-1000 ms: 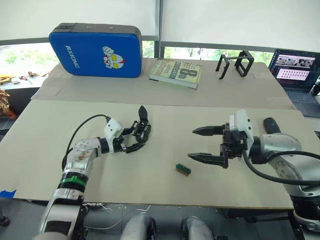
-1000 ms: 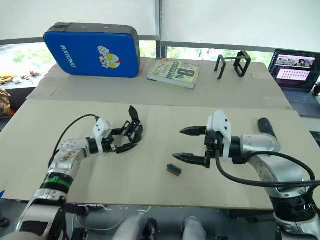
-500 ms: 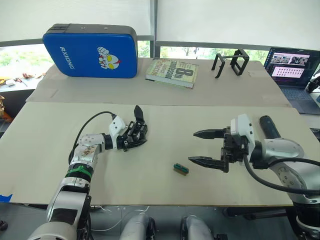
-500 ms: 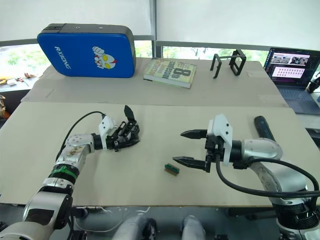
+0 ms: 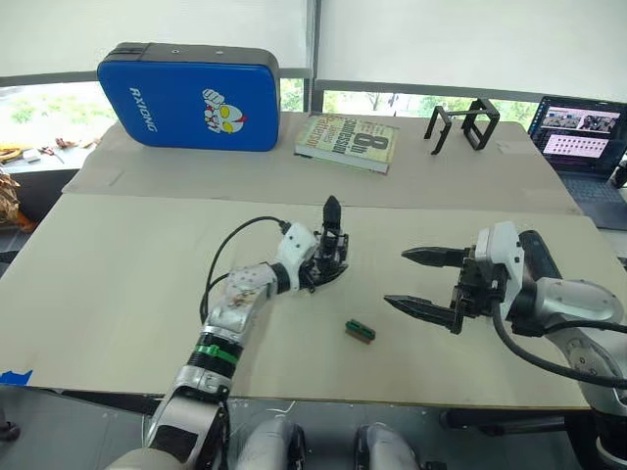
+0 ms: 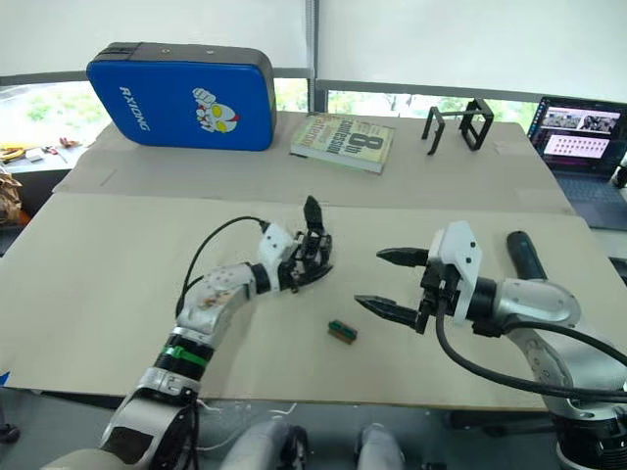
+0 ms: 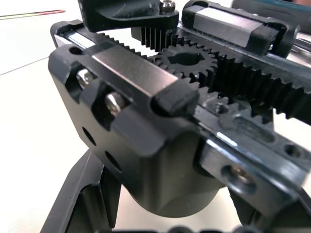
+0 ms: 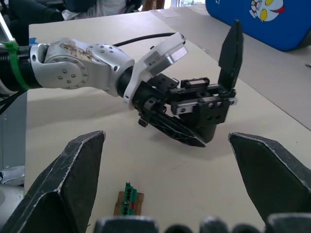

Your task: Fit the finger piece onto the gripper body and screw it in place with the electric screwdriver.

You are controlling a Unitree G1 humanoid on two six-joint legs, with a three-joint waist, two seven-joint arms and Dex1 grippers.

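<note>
My left gripper (image 5: pixel 324 270) is shut on the gripper body (image 5: pixel 331 247), a black assembly with a round base, held just above the table's middle. Its pointed leaf-shaped finger (image 5: pixel 332 211) stands upright. The left wrist view shows the gripper body (image 7: pixel 160 121) close up, with its gear and toothed racks on top. My right gripper (image 5: pixel 422 280) hovers open to the right of the body, empty, pointing at it. The electric screwdriver (image 6: pixel 525 257) lies on the table behind my right wrist. The finger piece is on the gripper body.
A small green-and-brown block (image 5: pixel 360 331) lies near the front, between the grippers. At the back are a blue case (image 5: pixel 191 96), a book (image 5: pixel 348 142), a black wire-frame stand (image 5: pixel 462 125) and a laptop (image 5: pixel 583 132).
My left arm has carried the gripper body to the right, toward the table's middle, and its pointed finger now stands upright. The right gripper stays open, about where it was.
</note>
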